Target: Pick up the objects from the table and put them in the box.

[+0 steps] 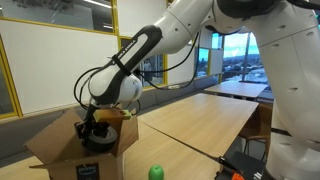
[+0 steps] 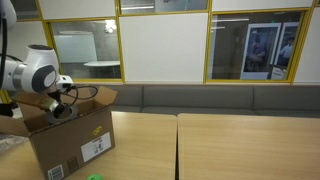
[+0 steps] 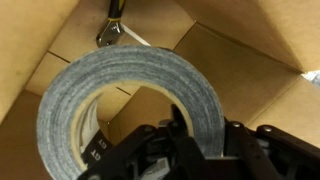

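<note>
Roll [image 3: 120, 75] sat clamped in the pincer [image 3: 200, 142], roughly flat, box [image 1: 58, 158] floor straight below, so a plain release would likely drop it in. Ball [image 1: 155, 172] lay lower, outside the box, on the desk [image 1: 200, 120].

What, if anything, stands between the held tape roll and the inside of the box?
Nothing visible does. The gripper holds the roll right over the open box, whose flaps are folded outward. In the wrist view, bare cardboard shows below the roll.
</note>
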You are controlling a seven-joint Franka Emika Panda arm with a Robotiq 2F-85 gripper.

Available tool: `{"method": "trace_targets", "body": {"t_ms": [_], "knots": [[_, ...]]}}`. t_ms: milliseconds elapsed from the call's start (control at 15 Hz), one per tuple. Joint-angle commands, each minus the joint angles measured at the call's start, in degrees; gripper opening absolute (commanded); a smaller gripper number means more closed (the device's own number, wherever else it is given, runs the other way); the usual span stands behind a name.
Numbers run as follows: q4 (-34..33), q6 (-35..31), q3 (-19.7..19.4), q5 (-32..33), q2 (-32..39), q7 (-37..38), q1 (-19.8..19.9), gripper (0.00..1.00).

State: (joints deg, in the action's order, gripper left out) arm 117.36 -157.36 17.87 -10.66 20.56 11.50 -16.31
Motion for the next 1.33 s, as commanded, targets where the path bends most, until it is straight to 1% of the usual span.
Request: {"method": "trace_targets", "body": {"t_ms": [0, 133, 200, 267, 667, 867, 1267], "knots": [[1.47, -1.20, 2.15, -5.54, 0.77, -4.94, 2.60, 0.19], [2.20, -0.71, 1.82, -6.36, 1.04, -5.93, 3.00, 0.19], [2.76, -0.11, 1.24, -6.28, 0.53, -5.41, 2.93, 0.56], [3.12, 0.16, 1.23, -6.28, 0.33, -5.69, 3.27, 0.57], [5.21, 0.81, 0.01, -5.08, -2.61, -4.81, 4.04, 1.00], [7.37, 0.90, -1.26, -4.16, -6.91, -4.02, 3.87, 1.00], [15.51, 1.64, -4.85, -0.62, -20.82, -1.78, 3.99, 1.00]]}}
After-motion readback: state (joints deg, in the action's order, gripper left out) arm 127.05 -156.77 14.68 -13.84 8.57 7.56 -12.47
